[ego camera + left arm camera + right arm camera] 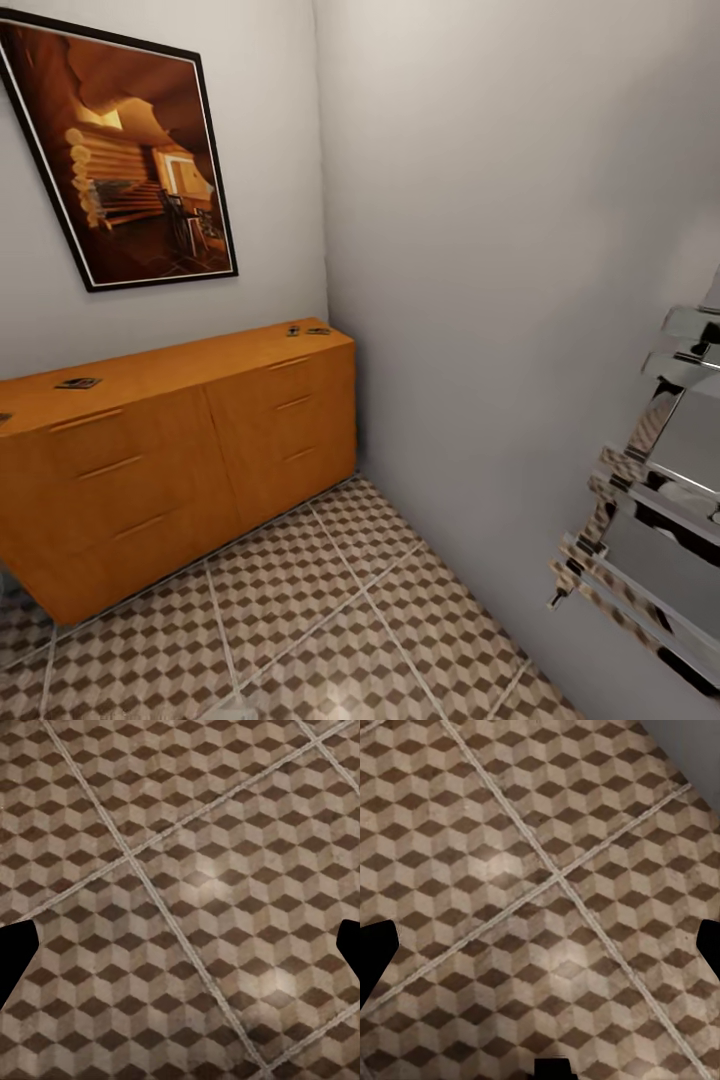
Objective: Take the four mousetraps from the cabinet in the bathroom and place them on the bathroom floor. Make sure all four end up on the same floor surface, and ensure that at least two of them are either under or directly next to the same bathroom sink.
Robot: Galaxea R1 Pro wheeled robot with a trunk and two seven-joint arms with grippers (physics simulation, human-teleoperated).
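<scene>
Mousetraps (79, 382) lie on top of the cabinet (180, 455), awaiting pickup, while both grippers hang wide and empty above the floor (330, 620), nothing yet within reach.

— What hangs on the wall at the far left?

— A framed picture (125, 155), black frame with a thin white border, showing a warm orange interior with log walls and dark chairs. It looks tilted from this angle.

— And the walls themselves?

— Plain pale grey walls (480, 200), meeting in a corner beside the picture.

— Anything at the right?

— A mirrored, stepped fixture (650, 500) of shiny angled strips stands out from the right-hand wall, reflecting bits of the tile pattern. What it is exactly, I cannot tell.
</scene>
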